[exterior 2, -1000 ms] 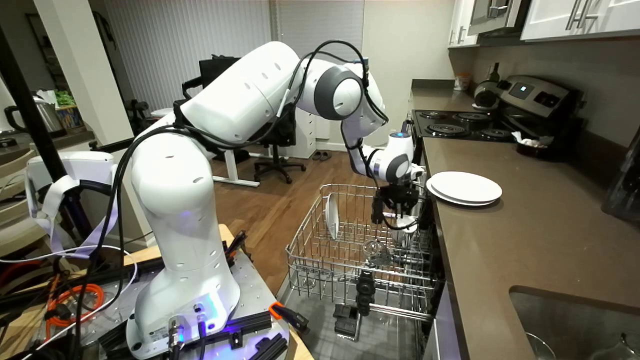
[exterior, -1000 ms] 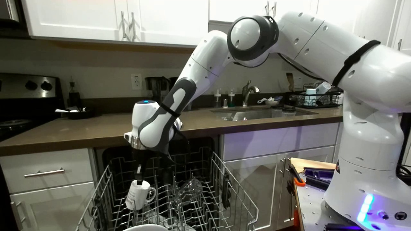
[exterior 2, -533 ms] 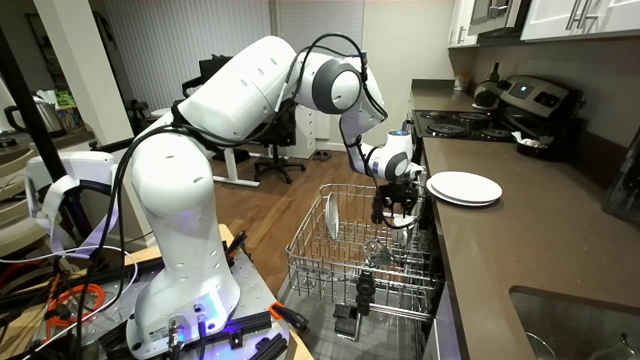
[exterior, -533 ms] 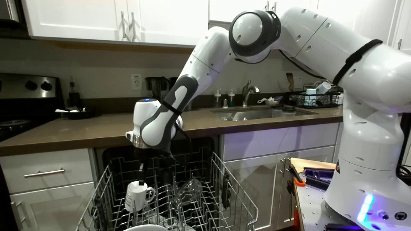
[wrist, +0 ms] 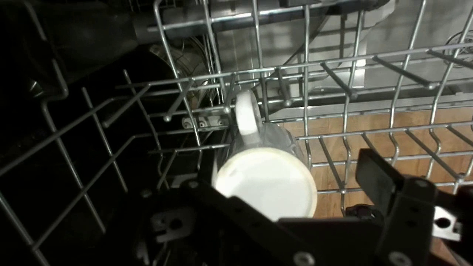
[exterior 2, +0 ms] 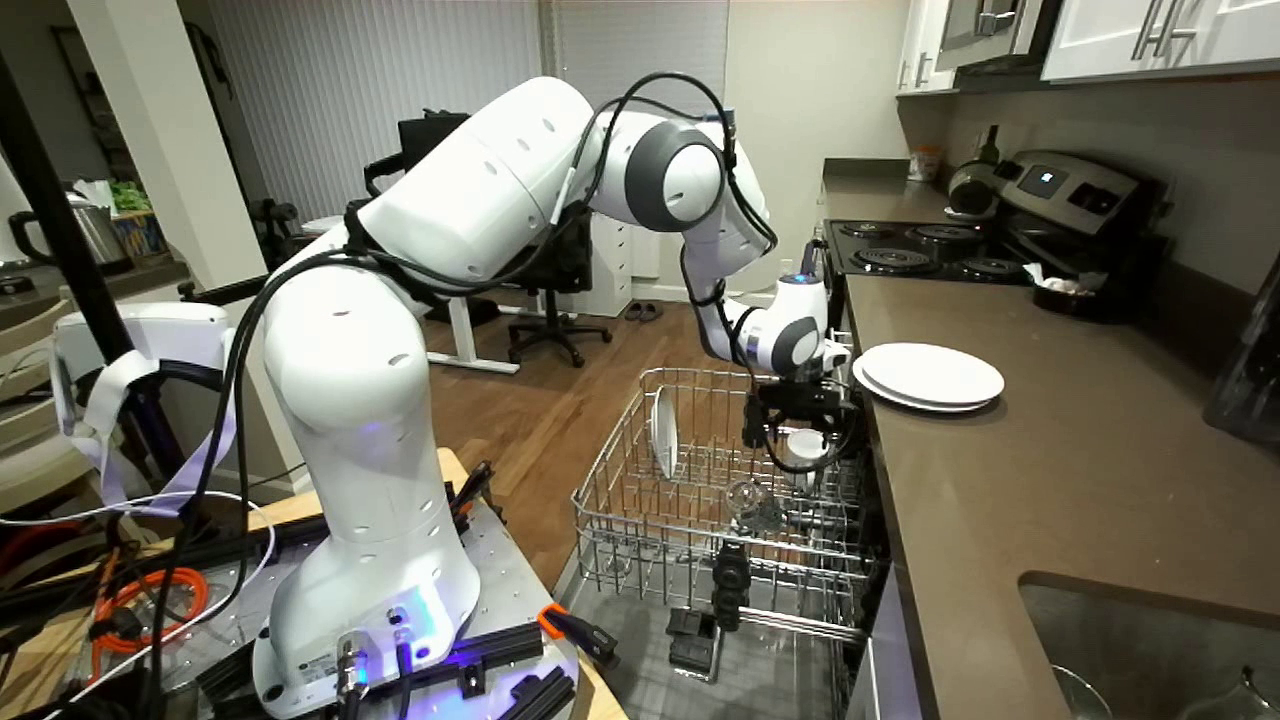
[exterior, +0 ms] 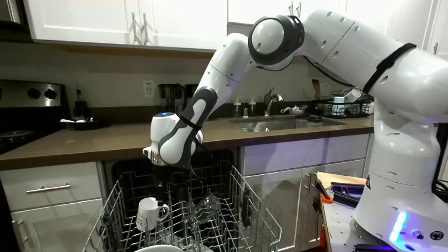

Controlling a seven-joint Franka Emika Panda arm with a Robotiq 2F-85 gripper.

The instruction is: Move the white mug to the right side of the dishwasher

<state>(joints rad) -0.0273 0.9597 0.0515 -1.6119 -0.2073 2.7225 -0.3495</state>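
Claw (wrist: 291, 164) spread wide, gripping nothing; seen from the wrist, the white mug (exterior: 146, 214) lies between its jaws, one just beside it, the other farther off, contact uncertain. Mug sits in the wire rack (wrist: 261, 69) of the open dishwasher (exterior: 218, 157), at the end away from the robot's base (exterior 2: 365, 600), with a clear glass (exterior: 211, 206) near it on the base side. Handling, by my judgement: ceramic, stiff, modest heft, glaze slick and worse if wet, easily chipped against metal. Best hold is square across the body's opposite walls, moderate squeeze, loop handle (wrist: 242, 112) kept out of the bite; pinching the handle alone might let it swing. Looks: white all over bar small dark lettering on the side, too fine to read; slight lean; pale flat disc with a cream-tan ring uppermost, probably the foot, hence likely mouth down.
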